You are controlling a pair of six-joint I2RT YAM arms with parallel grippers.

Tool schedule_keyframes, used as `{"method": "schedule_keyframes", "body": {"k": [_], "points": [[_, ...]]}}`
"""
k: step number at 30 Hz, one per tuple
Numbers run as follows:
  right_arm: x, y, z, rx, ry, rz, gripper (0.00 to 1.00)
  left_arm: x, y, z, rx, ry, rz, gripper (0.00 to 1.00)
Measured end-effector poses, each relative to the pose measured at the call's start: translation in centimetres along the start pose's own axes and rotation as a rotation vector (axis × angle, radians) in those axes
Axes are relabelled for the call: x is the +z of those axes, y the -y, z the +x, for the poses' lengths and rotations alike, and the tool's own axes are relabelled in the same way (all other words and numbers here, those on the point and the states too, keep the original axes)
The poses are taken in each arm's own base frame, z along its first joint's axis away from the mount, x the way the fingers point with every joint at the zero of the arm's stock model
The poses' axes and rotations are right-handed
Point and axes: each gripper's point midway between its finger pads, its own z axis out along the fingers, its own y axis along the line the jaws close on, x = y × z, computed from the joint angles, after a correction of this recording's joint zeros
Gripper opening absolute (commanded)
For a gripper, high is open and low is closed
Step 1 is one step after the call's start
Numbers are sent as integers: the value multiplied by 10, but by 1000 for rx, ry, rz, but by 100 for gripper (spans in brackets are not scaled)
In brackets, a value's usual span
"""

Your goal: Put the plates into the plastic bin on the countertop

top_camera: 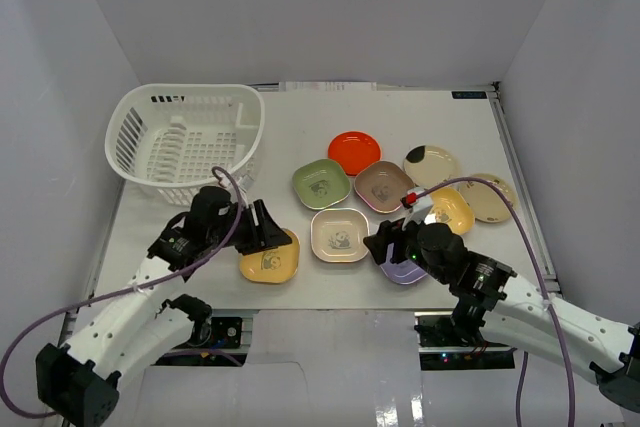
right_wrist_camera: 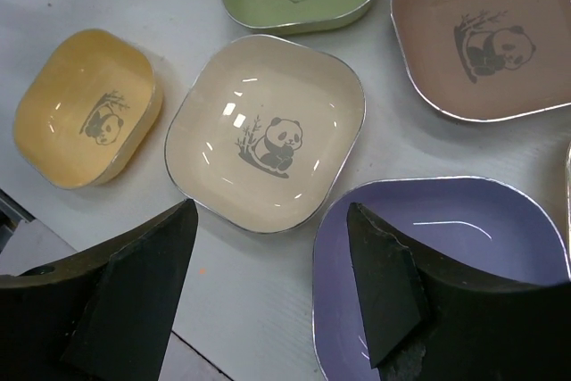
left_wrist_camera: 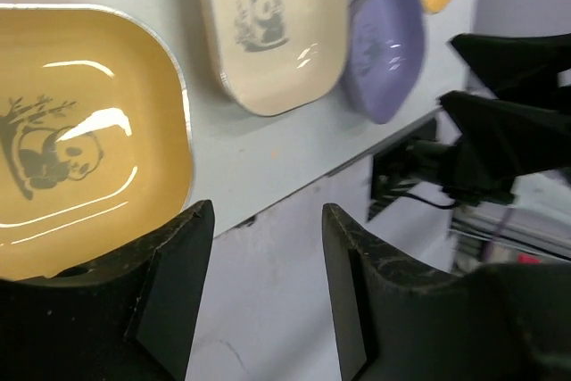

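On white countertop (top_camera: 300, 127) (walled), plates (top_camera: 340, 235)

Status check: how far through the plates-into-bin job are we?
Done: nothing; the white slotted plastic bin is empty. In hand: nothing gripped yet. The left gripper is part open well above the yellow rounded-square plate; the right gripper, fingers open, hovers well above the plates, near the purple rounded-square plate's rim. Left: all nine plates lie on the white countertop.
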Motion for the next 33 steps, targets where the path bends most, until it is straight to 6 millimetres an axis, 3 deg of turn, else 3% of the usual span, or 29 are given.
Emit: {"method": "schedule_keyframes", "body": {"k": [6, 9, 17, 21, 24, 33], "points": [[6, 4, 11, -13, -46, 24, 72, 33, -25, 45, 102, -125, -303, 64], [9, 3, 15, -18, -64, 24, 71, 46, -36, 58, 178, -148, -452, 64], [16, -1, 23, -24, -99, 6, 71, 64, -80, 51, 260, -87, -730, 61], [19, -4, 27, -28, -113, -7, 71, 70, -94, 50, 278, -77, -792, 46], [22, -8, 28, -28, -118, -25, 70, 74, -101, 50, 292, -73, -822, 41], [32, -13, 42, -53, -178, -49, 70, 77, -90, 43, 278, -29, -776, 54]]}}
